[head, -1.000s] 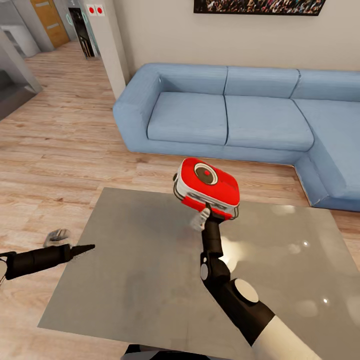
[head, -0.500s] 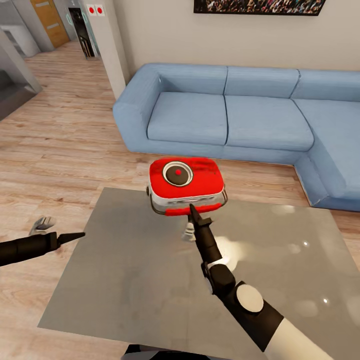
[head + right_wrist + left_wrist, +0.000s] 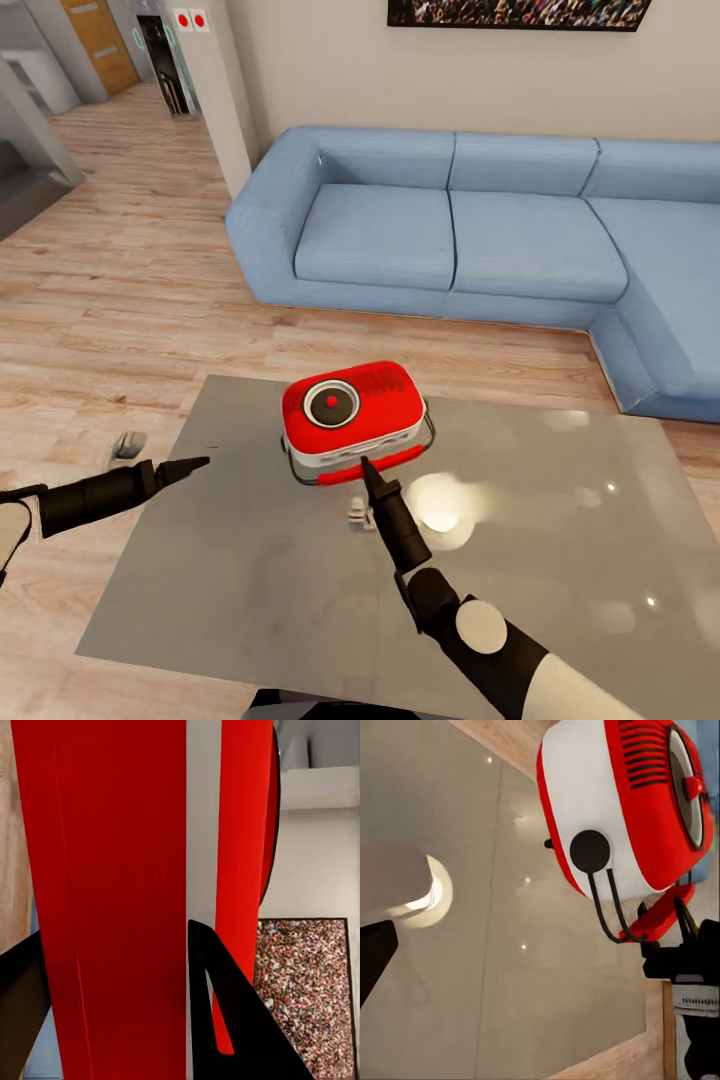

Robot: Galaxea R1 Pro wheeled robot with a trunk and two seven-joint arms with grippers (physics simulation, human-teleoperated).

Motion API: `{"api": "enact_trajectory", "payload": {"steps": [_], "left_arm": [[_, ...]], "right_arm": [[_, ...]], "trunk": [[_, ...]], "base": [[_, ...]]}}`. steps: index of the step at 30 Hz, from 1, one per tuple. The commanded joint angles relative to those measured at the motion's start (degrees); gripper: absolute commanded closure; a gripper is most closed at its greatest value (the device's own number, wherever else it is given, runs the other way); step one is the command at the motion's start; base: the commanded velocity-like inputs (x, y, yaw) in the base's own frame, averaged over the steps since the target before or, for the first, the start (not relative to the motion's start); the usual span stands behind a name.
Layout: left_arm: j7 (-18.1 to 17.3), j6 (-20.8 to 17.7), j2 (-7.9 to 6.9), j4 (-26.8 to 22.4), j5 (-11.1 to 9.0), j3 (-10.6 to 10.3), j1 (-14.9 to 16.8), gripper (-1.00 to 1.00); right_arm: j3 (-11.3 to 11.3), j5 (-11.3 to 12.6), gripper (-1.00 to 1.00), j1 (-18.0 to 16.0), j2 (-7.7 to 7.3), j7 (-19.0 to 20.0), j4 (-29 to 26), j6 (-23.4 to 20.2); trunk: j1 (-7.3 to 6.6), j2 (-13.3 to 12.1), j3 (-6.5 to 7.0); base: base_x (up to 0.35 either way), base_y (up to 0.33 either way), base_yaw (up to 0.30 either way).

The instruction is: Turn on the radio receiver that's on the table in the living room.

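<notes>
Head view: the radio [image 3: 350,420] sits just beyond the tip of the right gripper [image 3: 368,472], raised above the table [image 3: 250,600], its dial face tilted up toward the camera and its wire handle looped around the lower edge. Half a second ago it was higher and farther toward the sofa [image 3: 450,230]; a second ago it was tipped the other way, to the right of where the gripper now points. The arm has since drawn back and down, bringing the radio lower and to the left. The left gripper [image 3: 190,465] has moved in from the table's edge and now points at the radio from its left, well apart from it. Whether the left pair of fingers is apart or together cannot be told here. The left wrist view adds the radio's [image 3: 622,810] white side with a round black handle mount, and the right gripper's dark body just beside the red lower edge. In the right wrist view, the radio's [image 3: 112,900] red handle stands between two dark fingers [image 3: 225,1020], which are clamped on it, with the framed crowd picture [image 3: 304,997] on the wall behind.
</notes>
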State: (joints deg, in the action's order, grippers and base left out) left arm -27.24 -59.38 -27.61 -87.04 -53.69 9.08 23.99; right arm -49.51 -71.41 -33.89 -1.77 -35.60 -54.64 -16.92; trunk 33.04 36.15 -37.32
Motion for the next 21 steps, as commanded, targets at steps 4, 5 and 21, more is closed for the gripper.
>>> {"api": "enact_trajectory", "payload": {"steps": [4,5,21], "left_arm": [[1.64,-0.03,5.01,-0.05,0.33,-0.18,2.59,-1.0],[2.12,-0.03,5.4,-0.06,0.33,-0.2,2.65,-1.0],[5.35,-0.12,7.66,0.03,0.0,-0.38,2.9,-1.0]], "right_arm": [[-0.18,-0.22,1.0,0.41,0.15,-0.53,0.28,-3.53],[-0.19,-0.24,1.0,0.43,0.16,-0.62,0.29,-3.66],[-2.04,-0.27,1.0,1.72,0.28,-2.35,2.07,-4.23]], "trunk": [[0.0,0.0,0.0],[0.0,0.0,0.0],[0.0,0.0,0.0]], "base": [[0.0,0.0,0.0],[0.0,0.0,0.0],[0.0,0.0,0.0]]}}
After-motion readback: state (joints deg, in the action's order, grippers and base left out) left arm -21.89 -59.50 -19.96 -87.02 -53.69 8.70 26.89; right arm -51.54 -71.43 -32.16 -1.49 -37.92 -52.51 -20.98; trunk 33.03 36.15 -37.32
